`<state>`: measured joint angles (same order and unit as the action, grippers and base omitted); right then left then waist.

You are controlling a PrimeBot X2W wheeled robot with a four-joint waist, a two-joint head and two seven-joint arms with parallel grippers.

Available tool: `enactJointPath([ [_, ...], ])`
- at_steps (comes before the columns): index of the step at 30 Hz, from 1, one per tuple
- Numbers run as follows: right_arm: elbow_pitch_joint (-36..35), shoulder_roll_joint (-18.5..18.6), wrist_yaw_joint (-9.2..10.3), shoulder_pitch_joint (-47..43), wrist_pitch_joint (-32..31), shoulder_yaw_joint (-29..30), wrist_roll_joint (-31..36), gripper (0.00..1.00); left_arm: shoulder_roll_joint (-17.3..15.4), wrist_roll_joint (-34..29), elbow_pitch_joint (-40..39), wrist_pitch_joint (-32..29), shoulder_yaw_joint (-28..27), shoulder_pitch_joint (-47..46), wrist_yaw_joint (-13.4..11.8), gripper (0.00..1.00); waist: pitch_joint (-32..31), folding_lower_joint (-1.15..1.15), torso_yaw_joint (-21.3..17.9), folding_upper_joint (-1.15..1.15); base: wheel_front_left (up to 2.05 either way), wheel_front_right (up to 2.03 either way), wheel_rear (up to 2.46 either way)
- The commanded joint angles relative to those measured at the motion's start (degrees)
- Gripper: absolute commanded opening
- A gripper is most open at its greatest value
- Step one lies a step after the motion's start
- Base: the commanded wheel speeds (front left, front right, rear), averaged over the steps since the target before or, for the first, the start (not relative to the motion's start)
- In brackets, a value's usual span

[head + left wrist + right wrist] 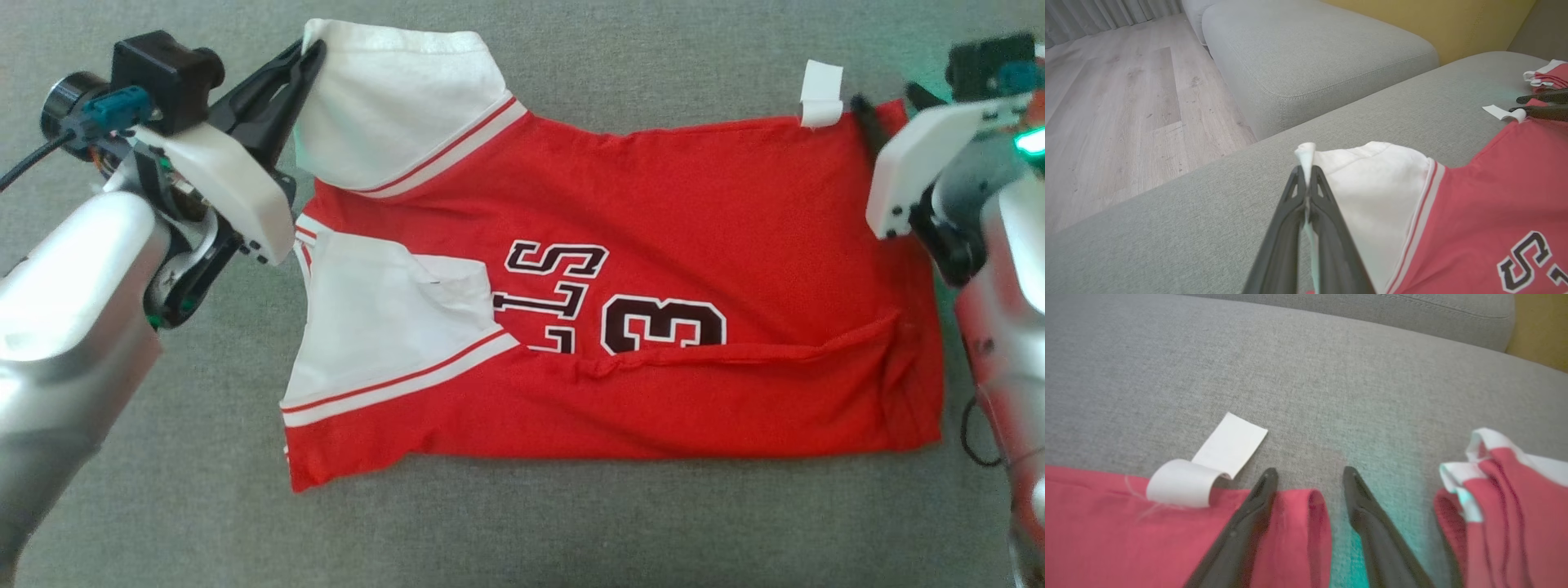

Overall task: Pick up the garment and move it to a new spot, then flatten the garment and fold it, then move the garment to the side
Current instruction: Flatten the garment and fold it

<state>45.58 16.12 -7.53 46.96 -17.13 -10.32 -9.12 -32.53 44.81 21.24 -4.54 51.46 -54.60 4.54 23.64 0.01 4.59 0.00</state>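
Left gripper [1306,173] is clamped shut on the white sleeve corner of the red jersey [1474,204]. Right gripper [1309,473] stands with jaws apart, straddling the jersey's hem corner. Just left of its fingers, a white tag [1231,443] curls off the hem. Beyond both grippers lies the grey sofa cushion [1331,355].

Grey woven sofa seat [522,523] spreads wide, flat and even. Past its edge sits a second grey cushion [1310,53], rounded at the corners. Pale wood floor [1118,102] runs alongside, grey curtains [1106,16] hanging at its far end. Yellow wall [1453,24] behind. Light is soft; a green glow [1372,457] tints the fabric.
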Motion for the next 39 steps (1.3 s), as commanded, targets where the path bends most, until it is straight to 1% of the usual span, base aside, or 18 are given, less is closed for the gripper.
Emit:
enactJointPath([
  [1,-0.29,0.16,0.04,0.14,-0.23,-1.21,-0.56,0.0,-3.1,0.05,-1.0,-0.13,-2.77,-2.35,-0.33,0.0,0.19,-0.01,-0.04,0.0,0.0,0.0,0.0],
  [7,-0.19,-0.24,0.04,6.41,5.16,-1.29,-3.52,0.0,-3.94,-0.13,2.2,0.1,-3.84,-4.73,-0.62,0.0,1.45,-0.01,-1.55,0.0,0.0,0.0,0.0],
  [12,-0.32,-0.82,0.04,12.48,8.42,-1.99,-6.62,0.0,-3.37,-1.89,7.52,1.98,-5.05,-10.4,-0.78,0.0,3.42,-0.01,-3.26,0.0,0.0,0.0,0.0],
  [17,1.0,-1.09,0.04,18.22,11.93,-2.35,-7.62,0.0,-1.57,-3.72,14.3,4.88,-5.69,-17.03,-0.16,0.0,5.32,-0.01,-4.83,0.0,0.0,0.0,0.0],
  [22,3.92,-1.24,0.04,21.71,15.44,-1.9,-7.28,0.0,1.19,-4.84,20.76,9.7,-6.63,-22.25,-0.13,0.0,6.11,-0.01,-5.05,0.0,0.0,0.0,0.0],
  [26,6.53,-1.19,0.04,22.01,17.53,-2.16,-7.56,0.0,3.5,-5.2,24.51,12.12,-5.72,-23.27,0.83,0.0,5.5,-0.01,-4.46,0.0,0.0,0.0,0.0],
  [28,7.95,-1.4,0.04,21.22,17.42,-2.46,-8.96,0.0,4.27,-4.77,25.73,12.82,-5.04,-22.57,1.58,0.0,4.7,-0.01,-4.03,0.0,0.0,0.0,0.0],
  [30,8.76,-1.49,0.04,20.31,17.27,-2.9,-10.8,0.0,4.8,-3.29,26.26,13.44,-4.96,-21.48,2.21,0.0,3.84,-0.01,-3.69,0.0,0.0,0.0,0.0],
  [33,9.09,-1.02,0.04,19.29,17.25,-4.05,-12.05,0.0,4.6,-2.71,26.11,13.76,-3.97,-20.19,2.59,0.0,2.9,-0.01,-3.29,0.0,0.0,0.0,0.0],
  [35,9.16,-0.47,0.04,17.93,16.9,-5.47,-13.68,0.0,4.38,-1.26,25.33,13.19,-2.97,-18.36,2.82,0.0,1.81,-0.01,-2.75,0.0,0.0,0.0,0.0],
  [37,8.88,0.35,0.04,16.32,16.3,-7.23,-15.4,0.0,3.84,1.11,22.84,11.92,-1.46,-16.15,2.89,0.0,0.63,-0.01,-2.3,0.0,0.0,0.0,0.0],
  [39,8.46,1.54,0.04,14.6,15.22,-9.33,-16.99,0.0,2.17,3.6,18.96,10.06,0.84,-13.88,2.91,0.0,-0.5,-0.01,-1.89,0.0,0.0,0.0,0.0],
])
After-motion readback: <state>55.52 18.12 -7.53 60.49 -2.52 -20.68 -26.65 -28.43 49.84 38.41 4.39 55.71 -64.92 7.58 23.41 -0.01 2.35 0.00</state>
